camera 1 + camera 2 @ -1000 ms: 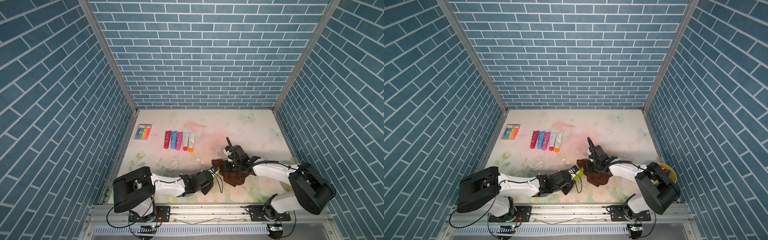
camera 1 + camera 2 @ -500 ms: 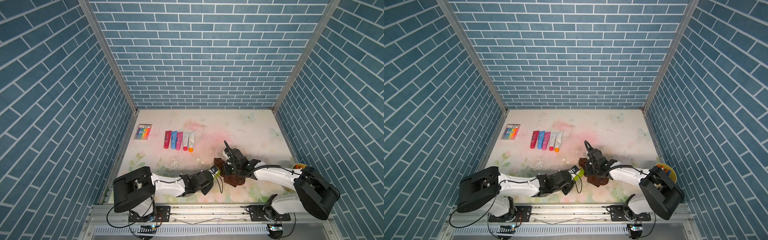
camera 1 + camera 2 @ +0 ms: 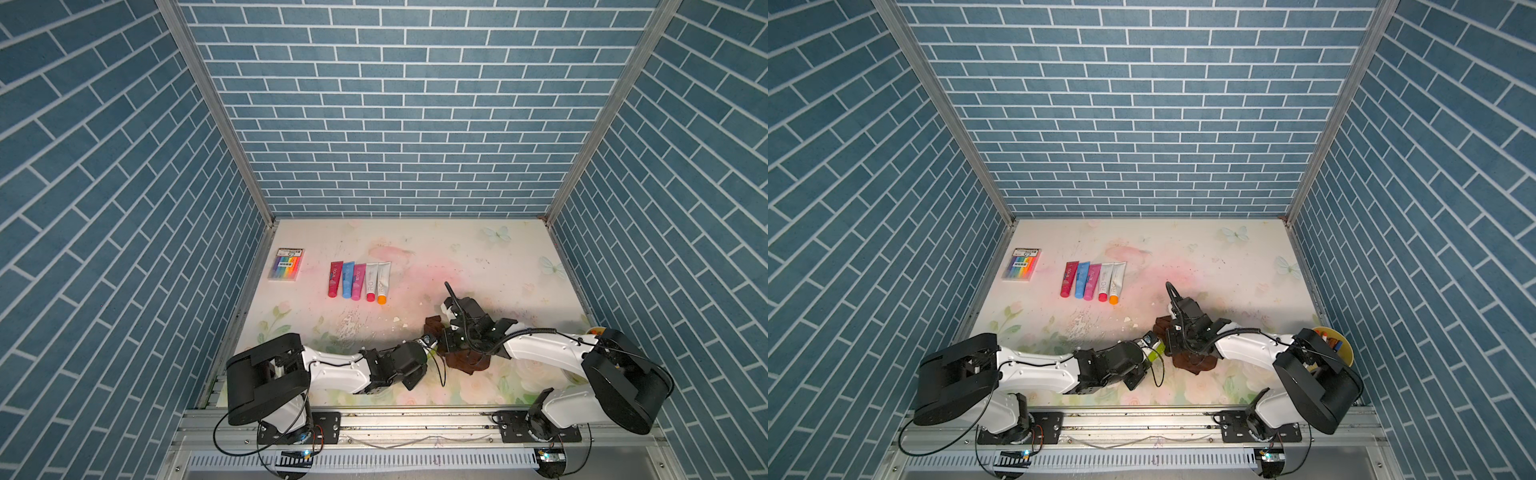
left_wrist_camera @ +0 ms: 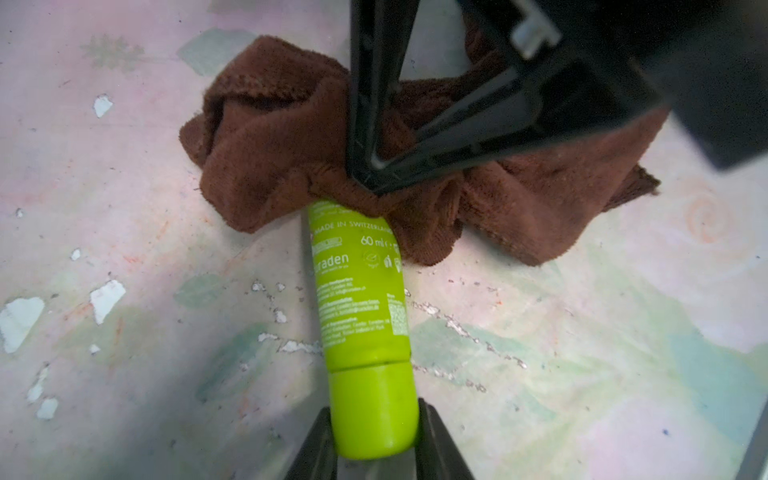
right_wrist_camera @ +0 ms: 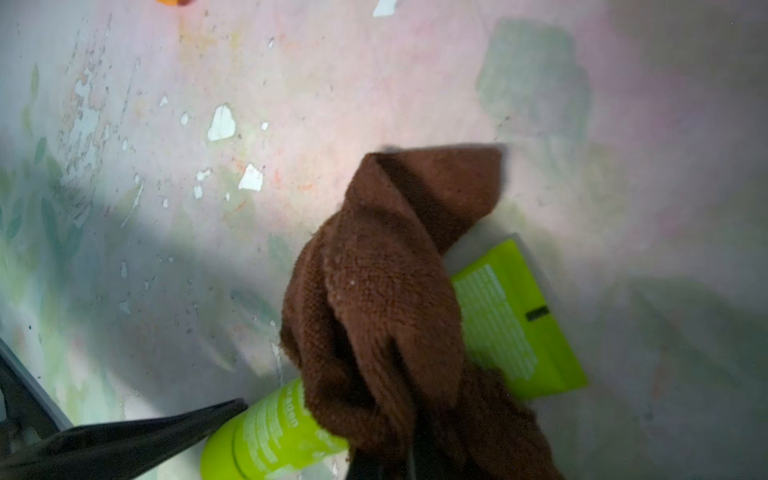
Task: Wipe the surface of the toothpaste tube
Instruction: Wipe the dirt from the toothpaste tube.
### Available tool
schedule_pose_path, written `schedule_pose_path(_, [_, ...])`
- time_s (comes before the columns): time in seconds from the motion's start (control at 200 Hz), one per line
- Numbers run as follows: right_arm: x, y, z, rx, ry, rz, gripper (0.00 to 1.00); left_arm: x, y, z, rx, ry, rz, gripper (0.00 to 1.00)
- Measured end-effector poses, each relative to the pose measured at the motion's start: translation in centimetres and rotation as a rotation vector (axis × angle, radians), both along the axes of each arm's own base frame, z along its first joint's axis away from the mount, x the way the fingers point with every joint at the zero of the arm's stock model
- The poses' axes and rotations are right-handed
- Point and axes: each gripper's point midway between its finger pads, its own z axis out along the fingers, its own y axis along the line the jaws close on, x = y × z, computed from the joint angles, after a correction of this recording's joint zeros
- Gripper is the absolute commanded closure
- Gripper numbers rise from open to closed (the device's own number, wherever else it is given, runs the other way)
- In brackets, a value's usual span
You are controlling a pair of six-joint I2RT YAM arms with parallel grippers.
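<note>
A lime-green toothpaste tube lies flat on the floral table near the front. My left gripper is shut on its cap end, one black finger on each side of the cap. A crumpled brown cloth is draped across the tube's middle and hides that stretch. My right gripper is shut on the cloth and presses it down onto the tube. In the right wrist view the cloth crosses the tube, whose flat end sticks out beyond it. In a top view the tube shows between the two grippers.
Several coloured tubes lie side by side at the mid left, with a pack of markers further left. A yellow bowl sits at the right edge behind my right arm. Blue brick walls close in three sides.
My right gripper has slid the brown cloth along the tube, left and nearer, toward the cap end. The left gripper has stayed put on the cap.
</note>
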Motion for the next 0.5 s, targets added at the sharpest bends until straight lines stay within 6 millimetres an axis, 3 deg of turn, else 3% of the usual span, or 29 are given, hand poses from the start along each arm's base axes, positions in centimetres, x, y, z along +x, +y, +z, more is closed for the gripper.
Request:
schedule_pose_path(0.215, [1.8,-1.1,-0.5,-0.045,0.029,-0.061,1.00,0.5,-0.3,0.4,-0.015,-0.022,0.014,1.00])
schedule_pose_path(0.5, [0.9,-1.1,0.5,-0.060,-0.021,-0.036,1.00,0.2,-0.1,-0.1,0.004,-0.012,0.007,1.00])
